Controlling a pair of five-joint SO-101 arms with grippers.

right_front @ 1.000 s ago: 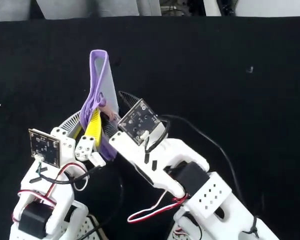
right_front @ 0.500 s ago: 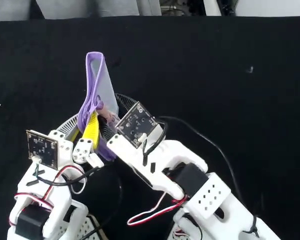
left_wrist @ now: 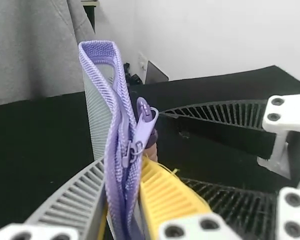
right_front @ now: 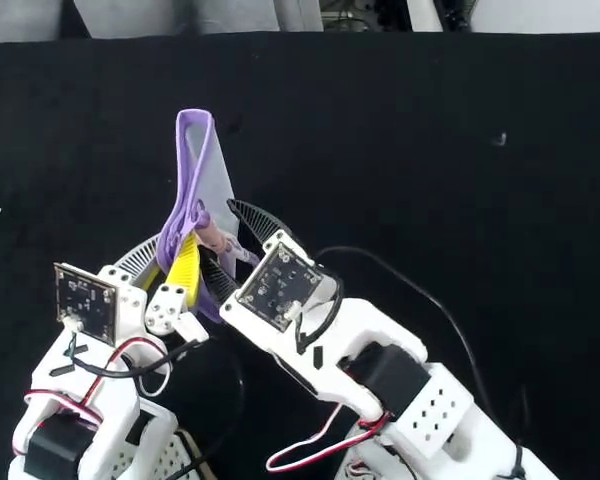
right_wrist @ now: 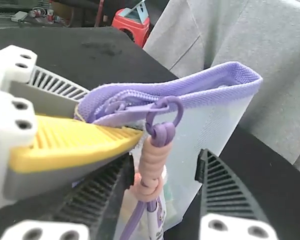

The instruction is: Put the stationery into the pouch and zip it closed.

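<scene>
Left gripper [left_wrist: 122, 180] has its ribbed yellow and grey fingers clamped on the translucent, purple-zippered pouch [right_front: 202, 170], held upright above the black table [right_front: 480, 200]. Right gripper [right_wrist: 165, 162] has its ribbed black fingers spread apart, either side of the knotted pink zipper cord [right_wrist: 151, 172].

High view over table [right_front: 500, 250], wrist views close, sharing pouch [right_wrist: 210, 82]

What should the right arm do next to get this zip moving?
Probably shut the right tool on the pink pull cord: its jaws stand open either side of the cord, and the left tool clamps the pouch to steady it.
</scene>
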